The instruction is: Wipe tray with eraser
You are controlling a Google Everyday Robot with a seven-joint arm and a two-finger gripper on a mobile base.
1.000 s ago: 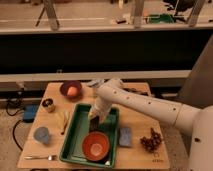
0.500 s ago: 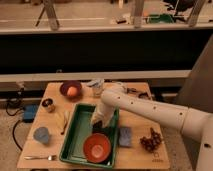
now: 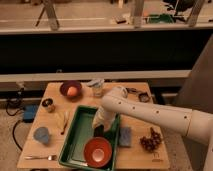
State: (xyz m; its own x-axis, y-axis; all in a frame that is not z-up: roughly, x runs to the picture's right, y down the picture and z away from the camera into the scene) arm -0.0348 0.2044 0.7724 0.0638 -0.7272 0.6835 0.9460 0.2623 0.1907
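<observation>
The green tray (image 3: 77, 137) lies in the middle of the wooden table, with an orange-red bowl (image 3: 97, 151) inside its near right corner. My white arm reaches in from the right. My gripper (image 3: 100, 126) points down over the tray's right half, just behind the bowl. It is shut, its black fingers above the tray floor at the bowl's back rim.
A blue-grey pad (image 3: 125, 135) and grapes (image 3: 150, 141) lie right of the tray. A banana (image 3: 62, 121), blue cup (image 3: 41, 135) and fork (image 3: 40, 157) lie to its left. A dark bowl holding an orange (image 3: 71, 90), a glass (image 3: 96, 88) and a small can (image 3: 48, 104) stand behind it.
My gripper has moved toward the front. The orange-red bowl has also moved toward the front. Nothing else has moved.
</observation>
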